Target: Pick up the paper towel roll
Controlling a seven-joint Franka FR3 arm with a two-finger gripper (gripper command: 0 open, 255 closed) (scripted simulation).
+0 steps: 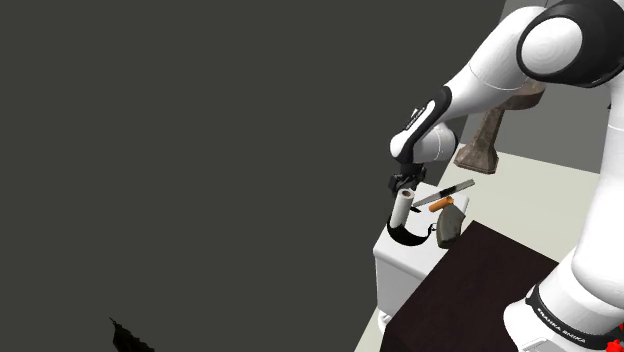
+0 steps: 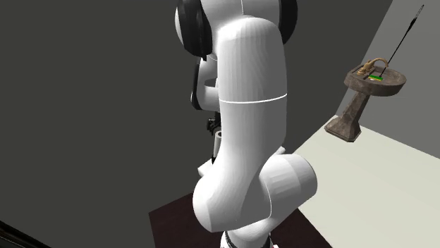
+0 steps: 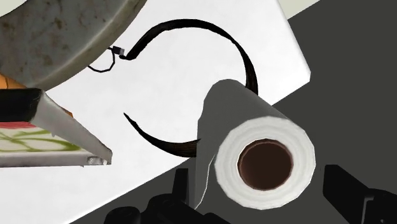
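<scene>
Standing near upright, paper towel roll (image 3: 254, 137) points up into the tool (image 3: 259, 181); jaws wide around it

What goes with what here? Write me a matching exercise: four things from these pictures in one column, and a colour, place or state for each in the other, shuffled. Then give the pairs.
Things:
1. paper towel roll
2. curved band
3. pedestal basin
4. gripper

Descriptions:
A. brown, standing on the pale floor
B. black, open on either side of the roll
C. white with a brown core
D. black, lying on the white top

Pairs: 1-C, 2-D, 3-A, 4-B
</scene>
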